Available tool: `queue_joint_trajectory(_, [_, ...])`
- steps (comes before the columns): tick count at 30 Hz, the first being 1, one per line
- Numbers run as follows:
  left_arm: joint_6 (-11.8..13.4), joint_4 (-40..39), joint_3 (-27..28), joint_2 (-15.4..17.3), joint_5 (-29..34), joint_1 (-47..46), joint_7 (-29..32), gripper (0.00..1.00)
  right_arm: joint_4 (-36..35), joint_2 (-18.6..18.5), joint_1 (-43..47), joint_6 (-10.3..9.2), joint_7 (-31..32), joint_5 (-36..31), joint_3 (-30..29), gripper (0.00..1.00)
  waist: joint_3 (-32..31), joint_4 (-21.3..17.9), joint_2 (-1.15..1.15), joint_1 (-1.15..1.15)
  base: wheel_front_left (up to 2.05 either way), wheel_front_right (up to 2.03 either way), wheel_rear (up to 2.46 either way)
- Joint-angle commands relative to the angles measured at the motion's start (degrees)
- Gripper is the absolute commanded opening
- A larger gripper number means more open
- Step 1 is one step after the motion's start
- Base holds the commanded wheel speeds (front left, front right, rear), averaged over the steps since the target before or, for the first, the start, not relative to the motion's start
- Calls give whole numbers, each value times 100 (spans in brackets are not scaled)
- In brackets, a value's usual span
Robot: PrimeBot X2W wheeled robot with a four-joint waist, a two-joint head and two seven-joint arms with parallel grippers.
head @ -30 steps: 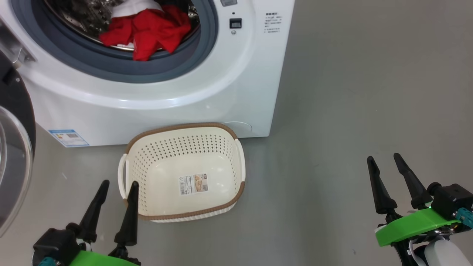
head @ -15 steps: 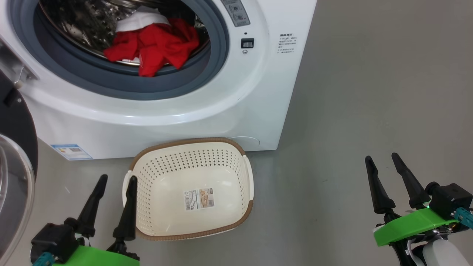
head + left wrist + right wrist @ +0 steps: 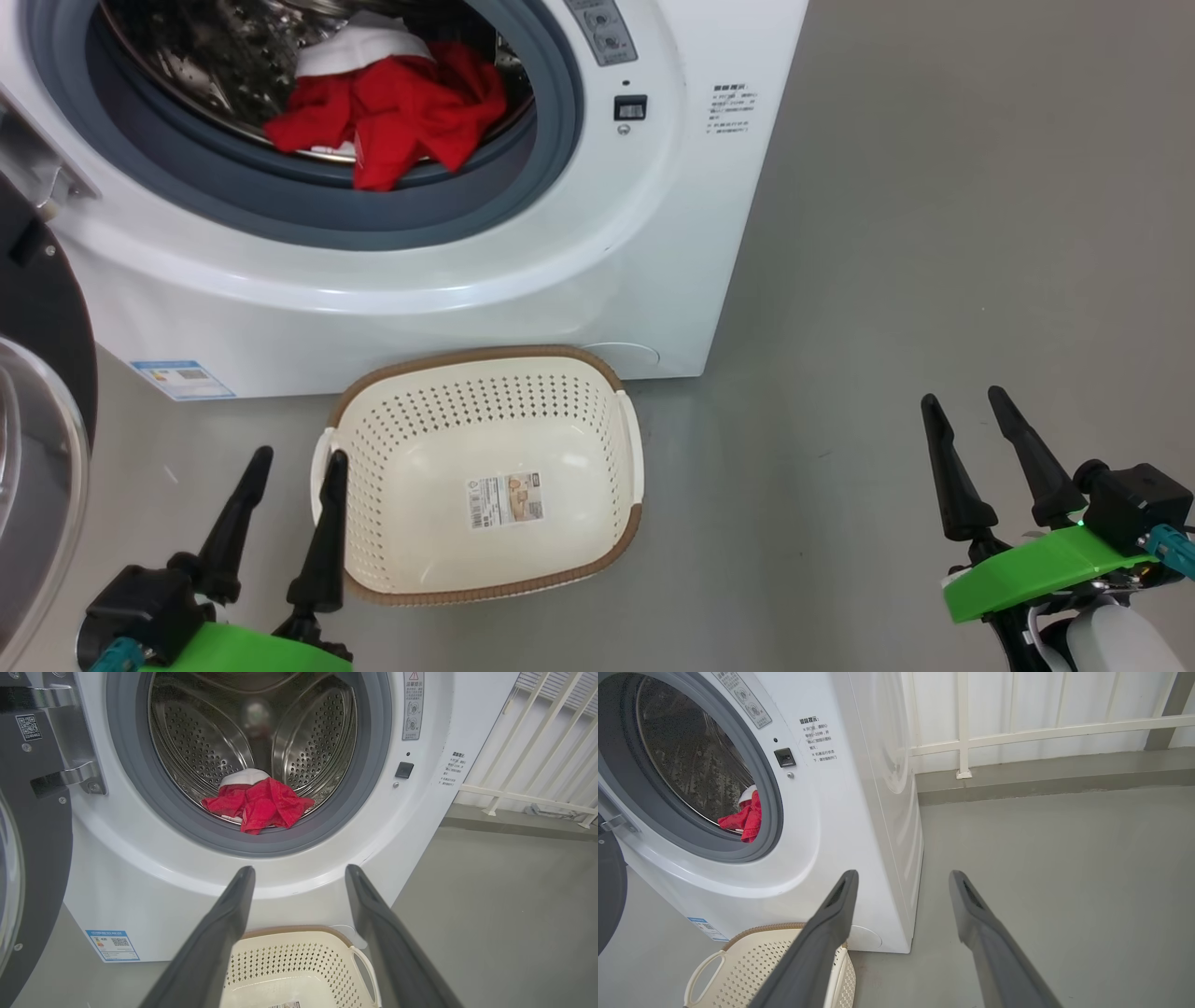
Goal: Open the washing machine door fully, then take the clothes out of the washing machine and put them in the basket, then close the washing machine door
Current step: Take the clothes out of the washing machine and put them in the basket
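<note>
From the head: saw the big white washing machine (image 3: 607, 233) at the top, with the washing machine door (image 3: 65, 317) wide open at the far left. Saw the red clothes (image 3: 401, 103) lying low in the steel drum (image 3: 205, 47), one fold hanging onto the grey ring (image 3: 308, 210). Found the basket (image 3: 485, 355) on the grey floor (image 3: 887, 233), right in front of the machine, with a paper label (image 3: 507, 499) on its bottom. Saw the left fingers (image 3: 324, 532) spread apart, holding nothing, just beside the basket's left handle. Saw the right fingers (image 3: 948, 471) spread apart too, holding nothing, well off to the right above the floor.

From the left wrist: looked between the spread fingers straight at the round opening. Saw the red clothes at the front of the drum, with a white bit on top. Saw the basket's far end down low between the fingers, and a blue sticker (image 3: 112, 945) on the machine's lower left.

From the right wrist: saw the machine from its right side, a peek of red past the grey ring, and one end of the basket at the bottom left. Saw the spread fingers above the floor, with a white railing (image 3: 1017, 735) behind.
</note>
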Motion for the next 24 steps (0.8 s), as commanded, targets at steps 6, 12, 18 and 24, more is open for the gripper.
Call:
queue_joint_trajectory(6, [-32,81,122,82,170,-345,-28,100,-143,-20,-162,35,-37,-5,161,100,144,-42,0,0,0,0,0])
queue_joint_trajectory(12, [-32,538,26,104,350,-1091,-28,100,-175,18,-279,35,-37,-2,192,100,449,-101,0,0,0,0,0])
queue_joint_trajectory(18, [-32,1341,-185,150,537,-2317,-28,100,-211,85,-460,35,-37,4,227,100,865,-210,0,0,0,0,0])
queue_joint_trajectory(24, [-32,2444,-405,224,648,-3765,-28,100,-257,199,-696,35,-37,19,306,100,1338,-402,0,0,0,0,0])
